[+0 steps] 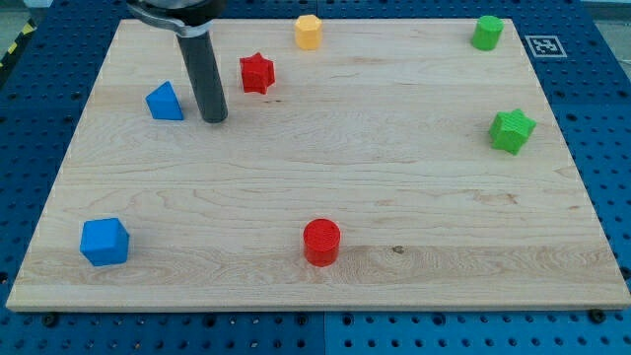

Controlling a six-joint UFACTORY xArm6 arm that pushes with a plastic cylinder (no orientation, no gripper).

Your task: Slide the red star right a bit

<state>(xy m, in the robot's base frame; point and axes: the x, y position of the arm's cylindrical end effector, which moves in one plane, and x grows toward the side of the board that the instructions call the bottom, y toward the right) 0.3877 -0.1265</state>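
Observation:
The red star [256,73] lies on the wooden board [325,168] near the view's top, left of centre. My tip [214,118] rests on the board a little to the left of and below the star, apart from it. The blue triangle block [165,102] sits just left of my tip, also not touching it.
A yellow hexagonal block [309,32] lies at the top centre. A green block [487,33] sits at the top right and a green star [512,130] at the right. A red cylinder [321,242] is at the bottom centre, a blue cube [105,242] at the bottom left.

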